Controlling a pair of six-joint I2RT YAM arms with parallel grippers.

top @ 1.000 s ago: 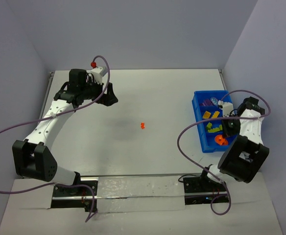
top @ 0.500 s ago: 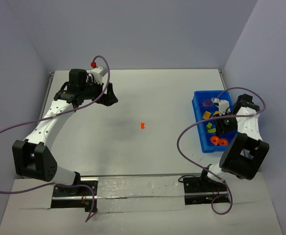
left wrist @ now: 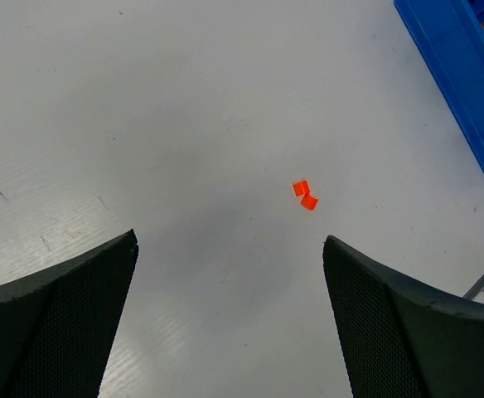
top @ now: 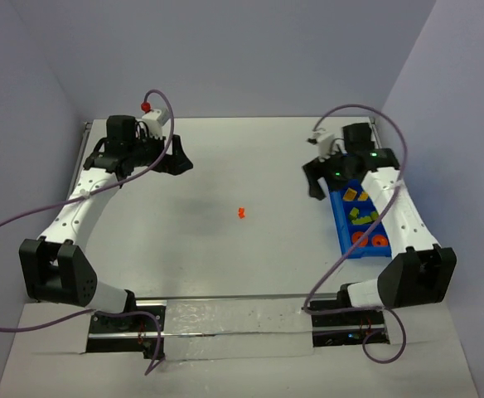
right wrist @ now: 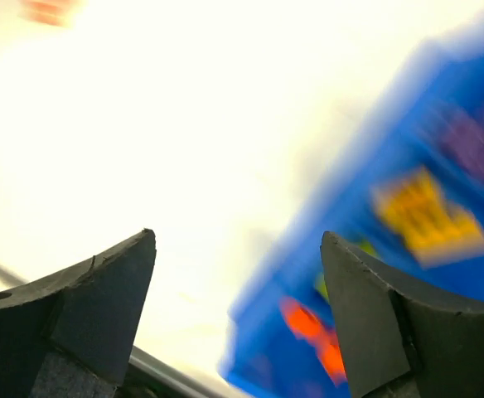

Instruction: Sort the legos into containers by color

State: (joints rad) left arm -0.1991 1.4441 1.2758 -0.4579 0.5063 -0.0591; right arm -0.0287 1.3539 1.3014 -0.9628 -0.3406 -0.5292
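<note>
Two small orange legos lie together in the middle of the white table; they also show in the left wrist view (left wrist: 305,195). The blue tray (top: 341,230) sits at the right under the right arm, holding yellow (top: 351,196), green (top: 363,217) and orange (top: 370,241) pieces. In the blurred right wrist view the tray (right wrist: 375,249) holds yellow (right wrist: 428,217), orange (right wrist: 312,327) and purple pieces. My left gripper (top: 176,157) is open and empty at the far left, well back from the orange legos. My right gripper (top: 314,178) is open and empty beside the tray's far left corner.
The tray's wall (left wrist: 457,75) shows at the top right of the left wrist view. Purple cables loop from both arms. The arm bases and a metal rail (top: 234,319) run along the near edge. Walls close in behind and at both sides.
</note>
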